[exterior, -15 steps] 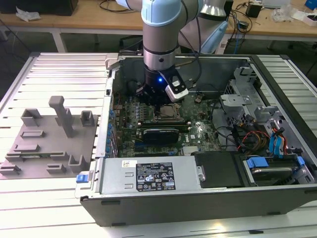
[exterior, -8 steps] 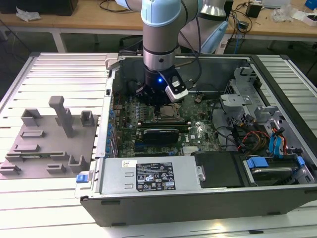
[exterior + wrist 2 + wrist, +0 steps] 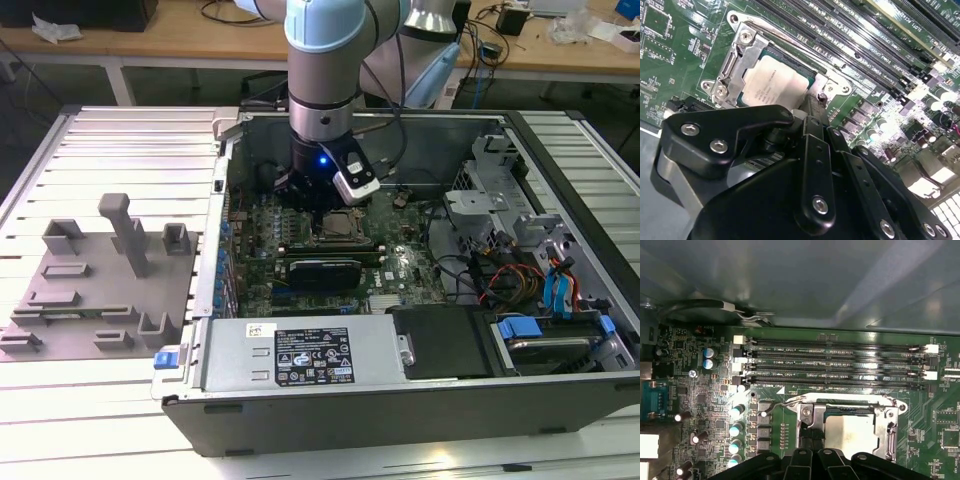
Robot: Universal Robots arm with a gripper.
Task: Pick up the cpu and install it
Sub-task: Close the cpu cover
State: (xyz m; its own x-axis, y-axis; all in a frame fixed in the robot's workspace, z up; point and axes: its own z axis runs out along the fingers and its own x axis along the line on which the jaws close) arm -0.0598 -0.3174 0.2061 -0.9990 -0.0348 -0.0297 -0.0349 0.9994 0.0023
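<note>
Securing the seated cpu seems the step in hand. Exterior view: the gripper (image 3: pixel 322 208) stands low over the socket frame (image 3: pixel 345 232), hiding what lies beneath. Second wrist view: the cpu (image 3: pixel 771 82) lies flat in the frame, just beyond the gripper's tip. First wrist view: the cpu (image 3: pixel 852 429) is cut off at its near edge by the gripper's body. The cpu is already released; securing it calls for a square, level seat.

Exterior view: bright, even overhead light, soft shadows; computer case (image 3: pixel 400 405) interior darker beneath arm (image 3: pixel 322 60); blue lamp (image 3: pixel 321 158) glowing. Second wrist view: glare on cpu (image 3: pixel 771 82), motherboard (image 3: pixel 685 55) partly washed out. First wrist view: dimmer, hazy reflections on case wall (image 3: pixel 815 280).
</note>
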